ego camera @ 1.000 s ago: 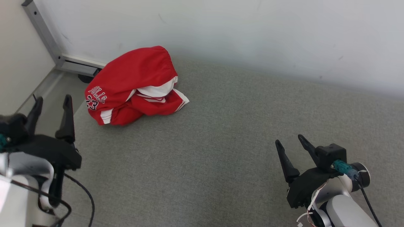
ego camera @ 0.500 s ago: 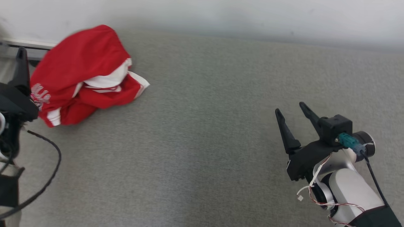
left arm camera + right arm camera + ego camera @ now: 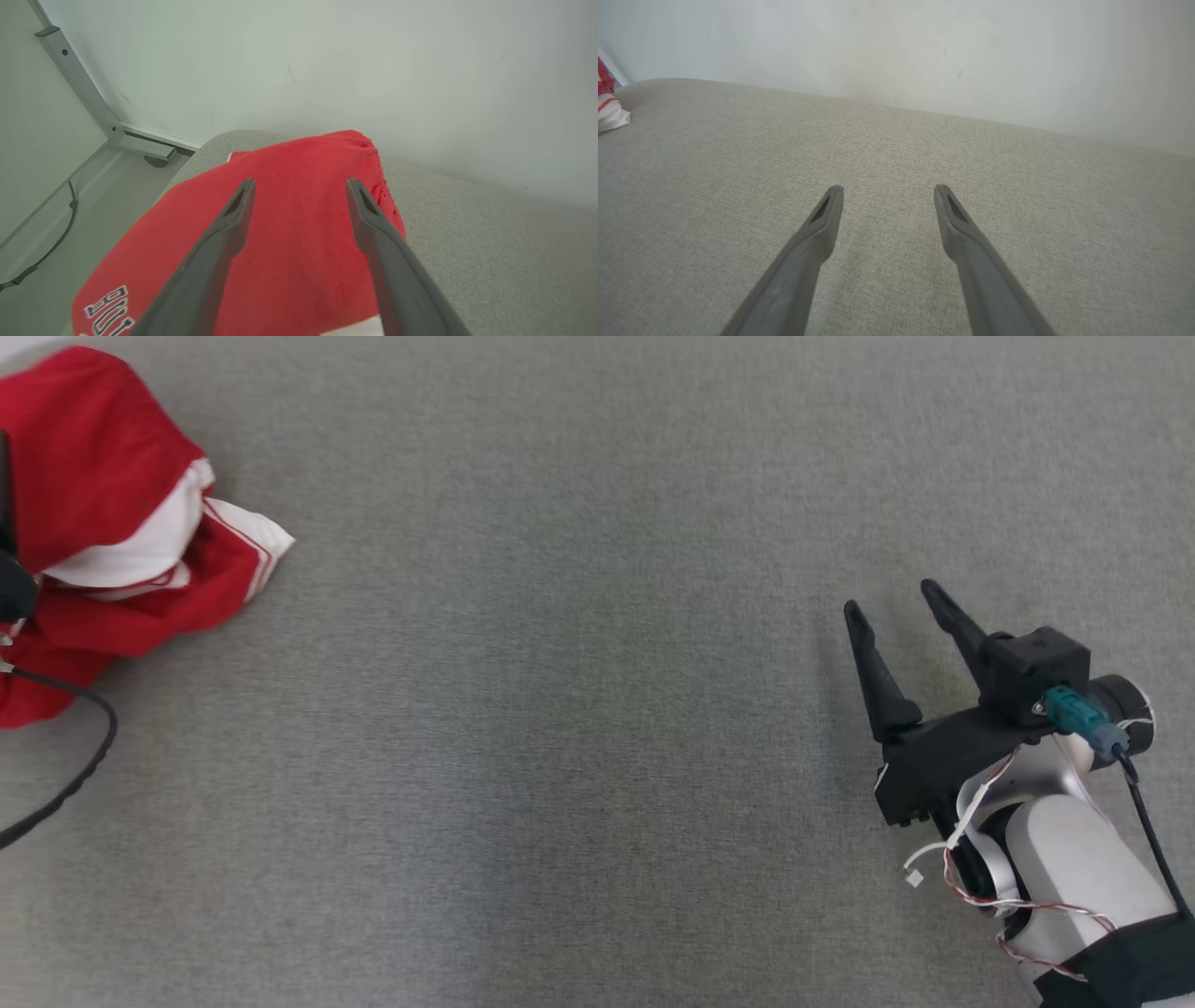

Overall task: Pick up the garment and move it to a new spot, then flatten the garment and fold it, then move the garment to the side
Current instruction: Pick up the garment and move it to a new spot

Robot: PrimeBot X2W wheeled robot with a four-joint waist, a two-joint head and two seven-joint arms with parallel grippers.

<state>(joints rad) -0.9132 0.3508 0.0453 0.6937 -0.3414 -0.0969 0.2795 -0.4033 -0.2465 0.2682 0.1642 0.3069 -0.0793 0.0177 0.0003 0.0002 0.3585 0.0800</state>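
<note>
The garment (image 3: 103,532) is a crumpled red piece with white stripes and lettering, lying in a heap at the far left of the grey fabric surface (image 3: 560,709). In the left wrist view the garment (image 3: 289,242) bulges up close under my left gripper (image 3: 300,184), whose two fingers stand open above it with nothing between them. My right gripper (image 3: 894,598) is open over bare surface at the right, far from the heap. The right wrist view has my right gripper (image 3: 886,189) open and a corner of the garment (image 3: 609,109) at its left edge.
A white wall (image 3: 327,70) rises just behind the surface. A grey metal frame leg (image 3: 84,98) and the floor (image 3: 56,219) lie beyond the surface's left end. A black cable (image 3: 65,775) hangs from my left arm.
The head camera has swung down and to the right, so the garment now sits at the picture's left edge. My left gripper has come over the garment. The garment itself lies as before.
</note>
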